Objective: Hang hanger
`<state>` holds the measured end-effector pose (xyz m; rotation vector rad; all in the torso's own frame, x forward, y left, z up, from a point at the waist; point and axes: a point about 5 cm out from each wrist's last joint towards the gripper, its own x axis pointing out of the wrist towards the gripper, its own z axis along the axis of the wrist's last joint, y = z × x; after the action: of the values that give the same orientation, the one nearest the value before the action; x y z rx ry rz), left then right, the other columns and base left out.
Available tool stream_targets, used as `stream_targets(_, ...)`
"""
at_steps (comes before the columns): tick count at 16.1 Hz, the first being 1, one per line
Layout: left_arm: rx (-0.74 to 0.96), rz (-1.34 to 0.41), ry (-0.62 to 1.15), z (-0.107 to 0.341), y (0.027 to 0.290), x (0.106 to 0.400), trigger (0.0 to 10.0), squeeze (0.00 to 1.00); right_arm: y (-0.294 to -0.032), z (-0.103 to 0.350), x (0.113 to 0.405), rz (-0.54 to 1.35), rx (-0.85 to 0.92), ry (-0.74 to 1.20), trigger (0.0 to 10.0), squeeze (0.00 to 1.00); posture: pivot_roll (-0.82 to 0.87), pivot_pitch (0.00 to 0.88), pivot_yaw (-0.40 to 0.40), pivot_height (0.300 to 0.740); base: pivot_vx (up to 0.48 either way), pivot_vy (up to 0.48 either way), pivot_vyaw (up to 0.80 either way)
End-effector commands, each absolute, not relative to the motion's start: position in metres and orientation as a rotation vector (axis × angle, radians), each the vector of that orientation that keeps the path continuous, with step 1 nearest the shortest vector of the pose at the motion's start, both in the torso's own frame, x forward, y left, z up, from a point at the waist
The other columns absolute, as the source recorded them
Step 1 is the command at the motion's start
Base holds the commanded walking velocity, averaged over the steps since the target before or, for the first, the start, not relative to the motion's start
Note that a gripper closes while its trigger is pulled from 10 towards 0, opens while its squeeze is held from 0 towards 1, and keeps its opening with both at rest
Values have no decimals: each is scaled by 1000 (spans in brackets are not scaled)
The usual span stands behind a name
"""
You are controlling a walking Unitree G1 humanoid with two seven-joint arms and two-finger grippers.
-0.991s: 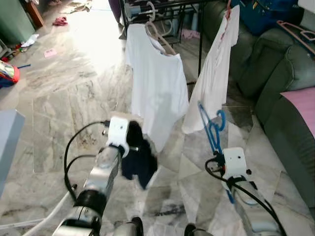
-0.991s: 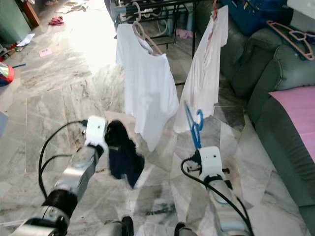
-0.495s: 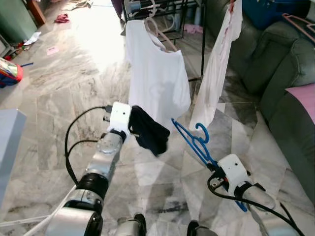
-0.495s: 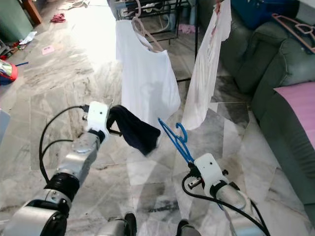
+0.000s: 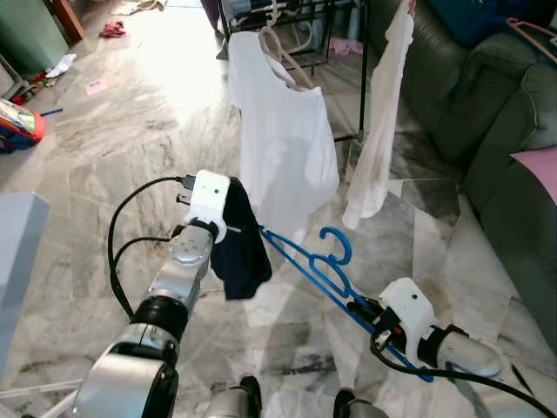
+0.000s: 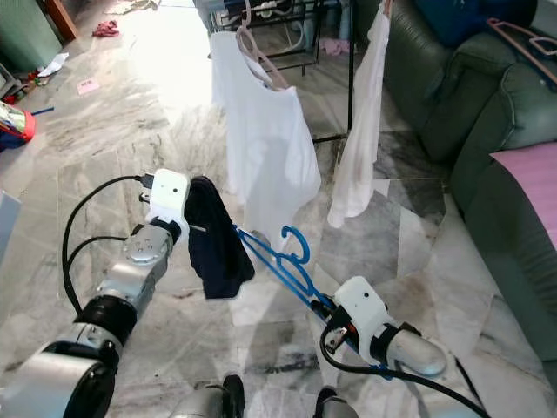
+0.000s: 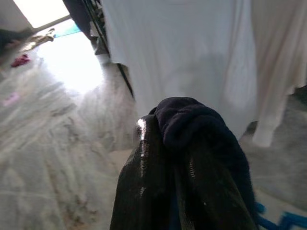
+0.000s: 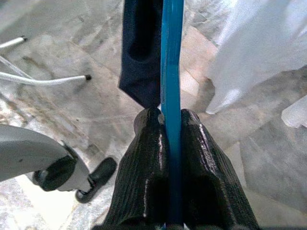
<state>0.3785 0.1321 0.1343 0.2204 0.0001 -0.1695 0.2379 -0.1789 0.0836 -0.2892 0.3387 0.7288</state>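
Observation:
My right gripper [image 8: 170, 120] is shut on a blue plastic hanger [image 5: 318, 272], low at the right, and holds it slanted toward the left. The hanger's far tip reaches the dark navy garment [image 5: 239, 252] that dangles from my left gripper [image 7: 163, 139], which is shut on its bunched top. The hook of the hanger [image 6: 296, 237] curls up near the middle. Behind them a black drying rack [image 5: 361, 70] carries a white T-shirt [image 5: 283, 139] on a pale hanger and a second white garment [image 5: 383, 122].
A dark green sofa [image 5: 487, 104] with a pink cushion [image 5: 540, 170] runs along the right. Marble floor [image 5: 113, 148] spreads to the left, with a blue-grey box corner [image 5: 13, 252] and a red toy [image 5: 22, 122] there. Scattered clothes lie far back.
My right gripper has swung the blue hanger from upright down toward the left until its tip meets the dark garment. The left gripper still holds that garment, which hangs straighter now.

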Motion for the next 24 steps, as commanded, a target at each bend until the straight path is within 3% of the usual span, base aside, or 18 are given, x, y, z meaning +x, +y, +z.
stream_targets(1, 242, -143, -25, 140, 138, 381, 10000, 0, -175, 88, 233, 771, -266, 328, 10000, 0, 57, 245, 127, 740, 0, 0, 0)
stream_targets(16, 243, -196, -38, 142, 139, 382, 10000, 0, -167, 99, 227, 875, -214, 334, 10000, 0, 57, 235, 135, 740, 0, 0, 0)
stream_targets(24, 184, -308, -56, 142, 131, 377, 10000, 0, -181, 96, 255, 669, -273, 290, 10000, 0, 54, 231, 134, 740, 0, 0, 0)
